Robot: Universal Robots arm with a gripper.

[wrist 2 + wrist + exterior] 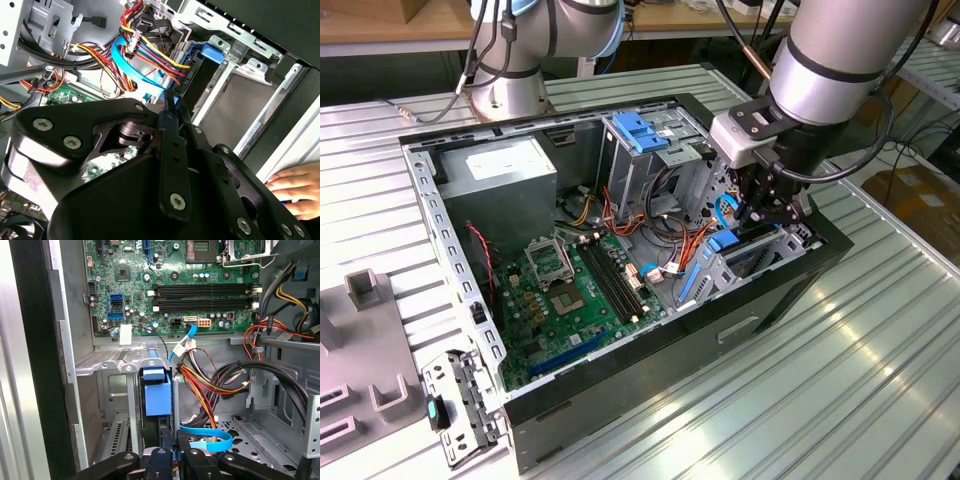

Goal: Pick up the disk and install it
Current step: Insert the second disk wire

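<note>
In the exterior view, the arm reaches down into the open computer case [620,250] on the ribbed worktop [880,340], its pincer [765,215] low at the drive bay on the exterior view's right. In the second wrist view, the pincer's [170,102] fingers [170,135] stand close together, near the blue cable [135,70]; a hand [295,187] rests beside the case. In the first wrist view, the disk [156,395] stands on edge in the bay, blue rail showing, the pincer [175,450] clamped on the blue cable.

We see the disk [157,395] end-on, standing on edge inside its metal cage slot. Its blue plastic end faces us, just ahead of the gripper [175,455].
</note>
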